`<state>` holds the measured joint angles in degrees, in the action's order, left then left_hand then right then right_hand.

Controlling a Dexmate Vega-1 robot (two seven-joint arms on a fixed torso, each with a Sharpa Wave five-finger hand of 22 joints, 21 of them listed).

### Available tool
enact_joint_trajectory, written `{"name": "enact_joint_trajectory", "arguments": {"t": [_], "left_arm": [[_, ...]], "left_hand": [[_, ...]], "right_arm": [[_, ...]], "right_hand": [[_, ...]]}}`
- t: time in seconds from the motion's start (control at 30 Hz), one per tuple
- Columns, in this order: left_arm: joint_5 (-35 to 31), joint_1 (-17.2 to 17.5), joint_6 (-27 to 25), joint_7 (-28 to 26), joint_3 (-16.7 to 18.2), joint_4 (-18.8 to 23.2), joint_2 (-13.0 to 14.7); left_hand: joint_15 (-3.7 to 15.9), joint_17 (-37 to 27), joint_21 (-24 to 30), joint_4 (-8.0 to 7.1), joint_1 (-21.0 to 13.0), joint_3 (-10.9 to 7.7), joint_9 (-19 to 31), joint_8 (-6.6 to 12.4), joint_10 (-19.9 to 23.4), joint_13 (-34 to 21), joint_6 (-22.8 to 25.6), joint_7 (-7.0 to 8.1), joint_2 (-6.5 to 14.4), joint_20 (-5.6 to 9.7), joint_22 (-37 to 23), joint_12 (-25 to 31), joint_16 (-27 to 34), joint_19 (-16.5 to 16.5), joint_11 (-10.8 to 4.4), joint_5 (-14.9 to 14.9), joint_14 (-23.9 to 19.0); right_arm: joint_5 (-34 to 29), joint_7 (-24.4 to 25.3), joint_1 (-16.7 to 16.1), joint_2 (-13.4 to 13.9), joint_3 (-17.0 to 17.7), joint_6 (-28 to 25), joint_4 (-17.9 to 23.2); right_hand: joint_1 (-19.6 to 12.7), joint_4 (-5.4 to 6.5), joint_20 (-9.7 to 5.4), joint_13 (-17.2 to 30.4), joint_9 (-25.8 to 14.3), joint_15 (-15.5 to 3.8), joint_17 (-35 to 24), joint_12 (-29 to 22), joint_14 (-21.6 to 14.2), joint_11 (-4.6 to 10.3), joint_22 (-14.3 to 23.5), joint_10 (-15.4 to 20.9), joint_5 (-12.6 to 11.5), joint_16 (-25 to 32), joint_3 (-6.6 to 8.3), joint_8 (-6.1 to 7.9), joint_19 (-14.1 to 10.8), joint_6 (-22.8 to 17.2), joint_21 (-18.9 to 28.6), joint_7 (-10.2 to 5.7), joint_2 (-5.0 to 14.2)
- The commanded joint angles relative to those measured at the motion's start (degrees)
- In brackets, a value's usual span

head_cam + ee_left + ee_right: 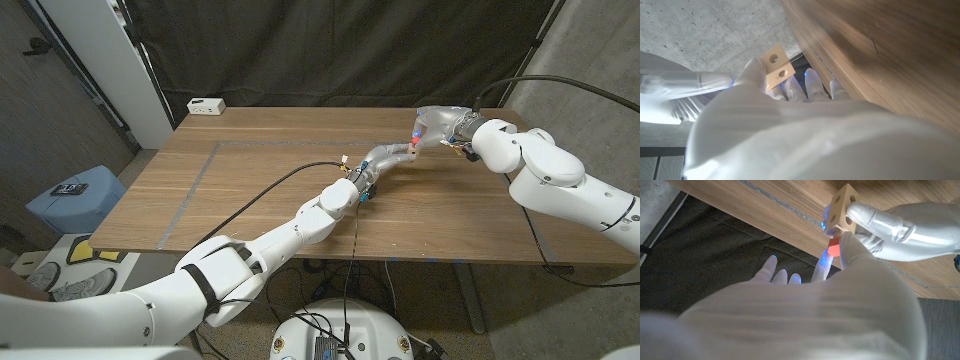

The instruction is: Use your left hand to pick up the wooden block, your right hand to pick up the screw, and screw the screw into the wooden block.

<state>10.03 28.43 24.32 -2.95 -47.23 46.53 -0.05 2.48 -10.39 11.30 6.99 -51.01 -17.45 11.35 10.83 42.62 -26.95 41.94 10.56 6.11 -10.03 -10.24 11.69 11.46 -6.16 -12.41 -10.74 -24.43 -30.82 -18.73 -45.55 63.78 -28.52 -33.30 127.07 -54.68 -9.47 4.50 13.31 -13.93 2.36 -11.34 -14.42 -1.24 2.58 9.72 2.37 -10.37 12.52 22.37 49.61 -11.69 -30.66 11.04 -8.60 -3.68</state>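
Two white arms reach over the wooden table [250, 170] in the head view, meeting above its far right part: the left hand [385, 158] stretches up from the near left, the right hand [432, 128] comes in from the far right, and a small red spot, the screw [417, 136], shows between them; the block is too small to make out here. One white box [206, 105] sits at the far left edge. From the left wrist view, one wooden block [776, 67] with two round holes on its visible face is pinched at the tips of the left hand's fingers [756, 70], off the table. From the right wrist view, the same block [841, 210] is held by the left hand [890, 227], and a finger of the open right hand reaches to one red-headed screw [834, 246] at its underside, while the other fingers are spread.
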Motion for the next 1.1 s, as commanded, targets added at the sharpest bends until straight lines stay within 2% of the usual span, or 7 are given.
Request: {"name": "enact_joint_trajectory", "arguments": {"t": [0.03,0.3,0.37,0.63,1.1], "left_arm": [[-0.3,0.6,-0.3,-0.5,0.0,1.4,0.4],[-0.4,0.8,-0.3,-0.7,0.0,1.7,0.6],[-0.3,0.8,-0.3,-0.6,0.0,1.7,0.5],[-0.2,0.4,0.0,-0.2,0.0,0.8,0.2],[0.3,-0.1,0.8,0.4,0.2,-1.0,-0.3]], "left_hand": [[2.12,0.0,0.4,0.85,-0.2,-0.55,0.1,0.77,0.7,-0.3,1.1,0.51,-0.3,0.30,-0.2,0.9,0.0,-0.2,-0.16,-0.2,-0.2],[2.02,-0.1,0.4,0.91,0.1,-0.62,0.1,0.62,0.8,-0.3,0.8,0.35,-0.4,0.12,-0.2,1.0,-0.1,-0.1,-0.16,-0.2,-0.1],[1.56,-0.2,0.3,0.58,0.6,-0.78,0.1,0.31,0.2,-0.3,0.0,0.12,0.2,-0.47,-0.2,0.7,-0.1,0.0,-0.04,-0.2,0.2],[1.57,-0.3,0.3,0.45,1.0,-0.71,0.1,0.32,0.0,-0.4,0.0,0.12,0.2,-0.49,-0.2,0.7,-0.1,0.0,-0.07,-0.2,0.1],[1.72,-0.3,0.3,0.20,1.9,-0.50,0.1,0.30,0.0,-0.4,-0.3,0.67,0.0,-0.35,-0.2,0.8,0.0,0.0,-0.09,-0.1,0.0]], "right_arm": [[0.9,0.5,-0.3,0.5,0.4,-0.3,0.6],[0.9,1.1,-0.1,0.3,0.2,0.1,0.2],[0.9,1.1,0.1,0.1,0.0,0.0,0.1],[0.6,1.5,0.3,-0.5,-0.4,-0.8,-0.1],[-0.3,2.3,1.4,-2.1,-1.7,-1.5,-1.3]], "right_hand": [[0.1,0.52,0.14,0.0,-0.4,0.33,-0.3,-0.4,-0.6,-0.03,0.1,1.0,0.0,0.3,0.03,0.82,-0.7,-1.3,0.4,-0.11,-0.10],[0.2,0.60,-0.20,0.0,-0.7,0.39,-0.4,-0.7,-1.3,0.08,0.1,2.3,0.0,0.5,-0.11,1.80,-1.3,-2.8,0.5,0.17,0.00],[0.1,0.55,-0.31,0.0,-0.8,0.26,-0.4,-0.7,-1.5,0.26,0.1,2.5,0.0,0.5,-0.07,1.96,-1.5,-3.0,0.5,0.27,0.08],[-0.2,0.45,-0.57,-0.1,-1.2,-0.37,-0.4,-0.9,-2.6,0.44,0.1,3.6,0.0,0.7,-0.07,2.93,-2.2,-4.5,0.6,0.62,0.22],[1.8,1.20,-0.95,-0.2,-0.3,-1.86,-0.4,-1.5,-4.6,0.45,0.1,6.5,0.0,1.1,-1.05,3.79,-4.3,-7.5,0.9,1.96,-0.16]]}}
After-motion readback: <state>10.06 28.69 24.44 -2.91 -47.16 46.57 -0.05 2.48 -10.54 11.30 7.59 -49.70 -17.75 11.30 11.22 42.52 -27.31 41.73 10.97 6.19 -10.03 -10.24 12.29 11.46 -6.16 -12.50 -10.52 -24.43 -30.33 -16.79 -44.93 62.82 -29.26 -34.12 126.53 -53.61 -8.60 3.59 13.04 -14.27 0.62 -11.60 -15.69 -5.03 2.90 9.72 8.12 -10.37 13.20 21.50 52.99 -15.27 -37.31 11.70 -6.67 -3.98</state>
